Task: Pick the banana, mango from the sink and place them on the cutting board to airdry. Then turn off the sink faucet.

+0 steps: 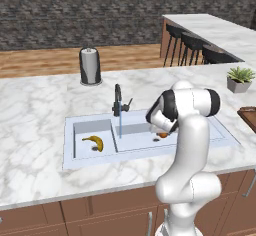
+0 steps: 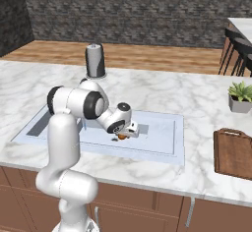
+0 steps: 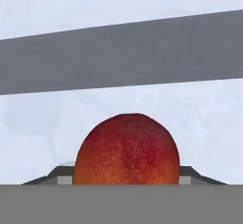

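- Left base view: the arm bends down into the larger basin of the sink [image 1: 75, 130], and the gripper [image 1: 162, 132] sits low over the mango [image 1: 163, 135], of which just an orange sliver shows under the hand.
- The banana [image 1: 94, 142] lies on the floor of the smaller basin, well apart from the gripper.
- The faucet [image 1: 118, 102] stands at the back rim between the basins, with a thin blue stream running down from it.
- A dark towel holder [image 1: 90, 66] stands behind the sink; a potted plant [image 1: 239, 78] sits far right, and a corner of the board [image 1: 248, 117] shows at the right edge.
- Right base view: the gripper [image 2: 125, 134] is down in the sink [image 2: 167, 152] over the mango [image 2: 121, 137]. The board [image 2: 234, 153] lies on the counter to the right, well apart from the sink, with the plant [image 2: 241, 97] behind it.
- Hand view: the mango [image 3: 127, 151] sits close, between the two fingertips [image 3: 60, 175], which flank it at either side. The jaws are partly open; whether they touch the fruit I cannot tell.
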You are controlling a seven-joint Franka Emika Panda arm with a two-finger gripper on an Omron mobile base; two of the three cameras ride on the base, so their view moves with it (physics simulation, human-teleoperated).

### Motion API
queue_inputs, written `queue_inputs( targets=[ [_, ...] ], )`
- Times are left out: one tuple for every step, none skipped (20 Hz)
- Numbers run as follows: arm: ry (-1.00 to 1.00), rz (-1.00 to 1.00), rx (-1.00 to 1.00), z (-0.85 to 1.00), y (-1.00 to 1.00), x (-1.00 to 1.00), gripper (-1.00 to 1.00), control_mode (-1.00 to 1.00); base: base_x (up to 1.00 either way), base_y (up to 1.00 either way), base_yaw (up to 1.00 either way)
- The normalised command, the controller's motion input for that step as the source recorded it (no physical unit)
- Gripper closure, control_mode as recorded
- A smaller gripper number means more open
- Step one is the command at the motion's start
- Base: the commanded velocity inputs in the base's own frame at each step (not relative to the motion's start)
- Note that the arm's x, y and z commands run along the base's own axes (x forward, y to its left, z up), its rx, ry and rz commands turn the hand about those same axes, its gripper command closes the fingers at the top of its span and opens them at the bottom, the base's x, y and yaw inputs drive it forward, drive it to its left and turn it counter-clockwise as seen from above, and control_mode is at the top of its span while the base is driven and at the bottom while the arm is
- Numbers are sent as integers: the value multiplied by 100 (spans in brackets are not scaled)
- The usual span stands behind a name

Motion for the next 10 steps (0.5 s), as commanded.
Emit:
queue_inputs(
  targets=[
    [0, 0, 1, 26, 0, -17, 100, -100, 0, 0, 0],
    [0, 0, 3, 28, -2, -16, 100, -100, 0, 0, 0],
    [-1, 0, 3, 34, -1, -19, 100, -100, 0, 0, 0],
    [-1, 0, 4, 38, -8, -20, 100, -100, 0, 0, 0],
    [-3, 0, 5, 43, -9, -26, 100, -100, 0, 0, 0],
    [-3, 0, 5, 48, -10, -28, 100, -100, 0, 0, 0],
    [-2, 0, 6, 53, -10, -31, 100, -100, 0, 0, 0],
    [-1, 0, 8, 56, -7, -34, 100, -100, 0, 0, 0],
    [0, 0, 9, 59, -6, -33, 100, -100, 0, 0, 0],
    [0, 0, 9, 65, -11, -30, 100, -100, 0, 0, 0]
  ],
)
